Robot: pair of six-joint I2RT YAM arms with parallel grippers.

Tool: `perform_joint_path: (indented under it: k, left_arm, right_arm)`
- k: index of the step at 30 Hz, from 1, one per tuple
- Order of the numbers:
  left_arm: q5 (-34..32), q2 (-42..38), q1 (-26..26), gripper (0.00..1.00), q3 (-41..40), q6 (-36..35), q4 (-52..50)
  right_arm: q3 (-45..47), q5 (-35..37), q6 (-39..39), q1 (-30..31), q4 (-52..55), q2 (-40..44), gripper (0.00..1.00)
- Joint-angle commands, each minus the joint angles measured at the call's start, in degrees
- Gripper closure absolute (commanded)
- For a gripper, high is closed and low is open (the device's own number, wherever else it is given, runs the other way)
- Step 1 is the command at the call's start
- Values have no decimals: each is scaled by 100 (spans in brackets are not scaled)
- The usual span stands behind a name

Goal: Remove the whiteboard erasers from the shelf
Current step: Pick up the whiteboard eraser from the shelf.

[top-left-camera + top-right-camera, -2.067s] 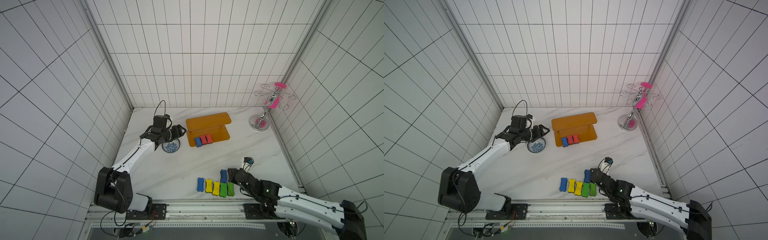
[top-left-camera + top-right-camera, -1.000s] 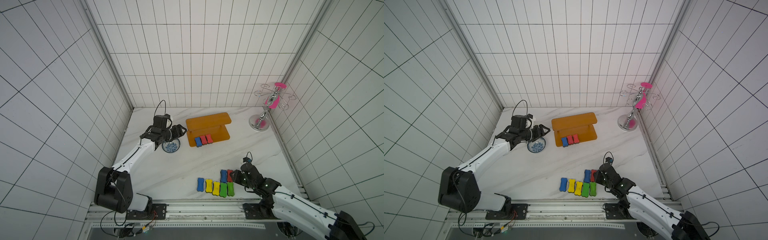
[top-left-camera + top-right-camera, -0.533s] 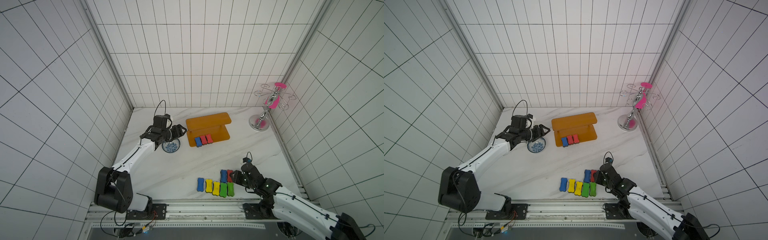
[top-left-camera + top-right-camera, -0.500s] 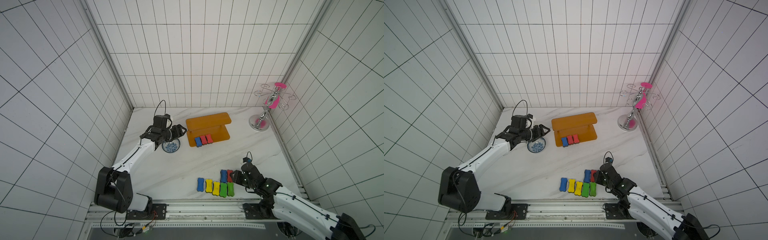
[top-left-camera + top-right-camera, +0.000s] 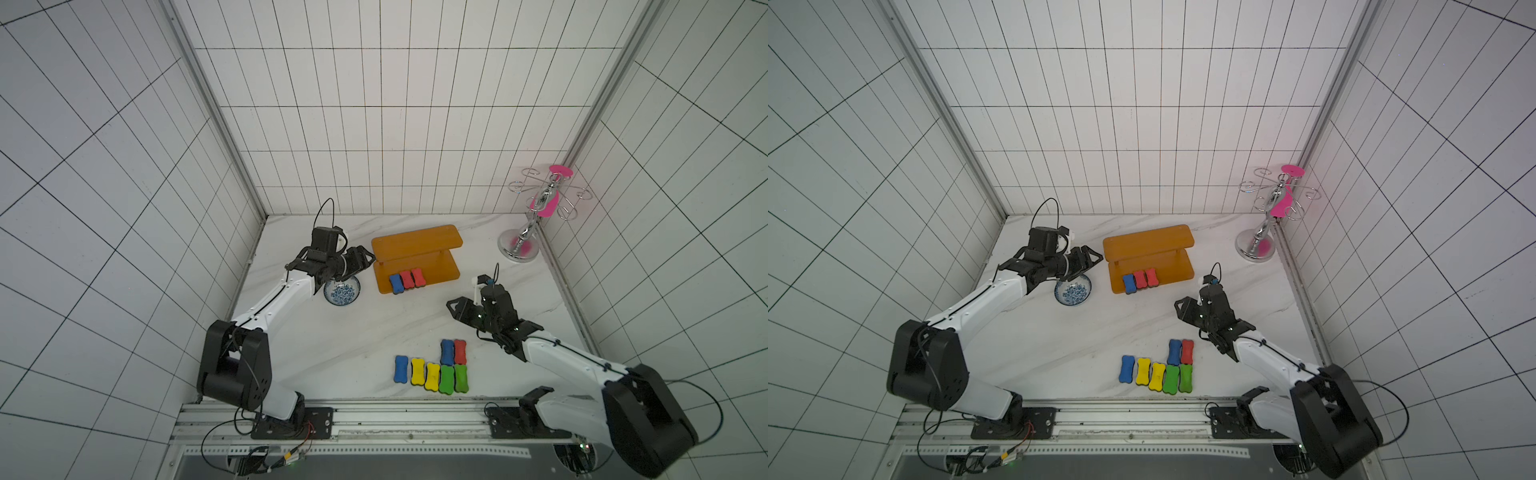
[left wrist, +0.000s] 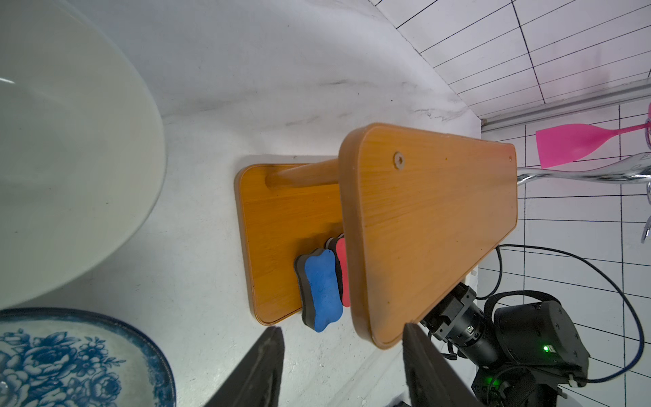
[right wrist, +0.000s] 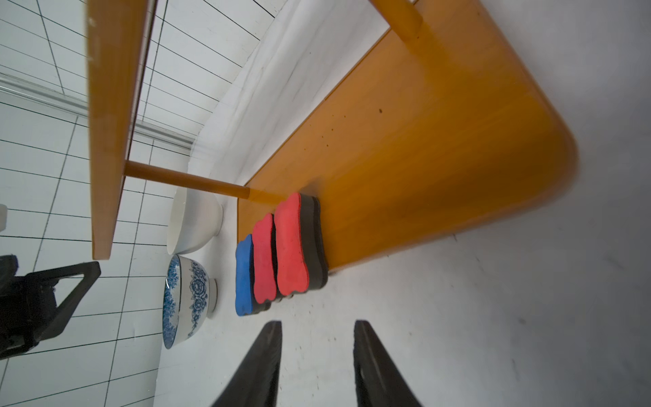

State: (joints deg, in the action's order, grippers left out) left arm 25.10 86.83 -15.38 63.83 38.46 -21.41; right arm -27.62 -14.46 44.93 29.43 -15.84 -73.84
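Three whiteboard erasers (blue, red, red) lie side by side at front edge of shelf lower board, toward its left end. Right gripper apart from them, aimed their way. Jaws part-open, empty; forearm low over table. Left gripper just beside shelf's left end, above patterned bowl. Jaws apart, empty. Seven erasers lie grouped on table near front rail.

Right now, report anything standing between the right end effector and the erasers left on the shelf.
Nothing visible: only bare tabletop lies between the right end effector and the three erasers on the shelf's lower board.
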Motion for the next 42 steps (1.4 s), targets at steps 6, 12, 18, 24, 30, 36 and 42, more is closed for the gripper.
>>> perform_joint_path:
  k: [6,12,18,24,30,36,42]
  left_arm:
    - [-46,476,-69,33,443,156,259]
    - [-10,769,-88,40,567,189,301]
    - [-2,934,-97,41,588,197,321]
    - [27,970,-97,42,579,197,338]
    - [31,941,-95,43,562,155,319]
    - [38,911,-81,43,548,141,296]
    - [34,869,-44,43,521,119,276]
  right_arm:
    - [-1039,-1329,316,-577,-2796,-2378,63]
    - [-1590,-1531,533,-570,-3302,-3368,64]
    - [-2036,-1639,493,-557,-3373,-3988,63]
    - [-2254,-1583,461,-417,-3350,-4316,63]
    - [-2325,-1407,463,-309,-3250,-4487,63]
    - [-2266,-1198,173,-193,-3038,-4492,64]
    - [-2171,-825,-76,-73,-2644,-4472,67]
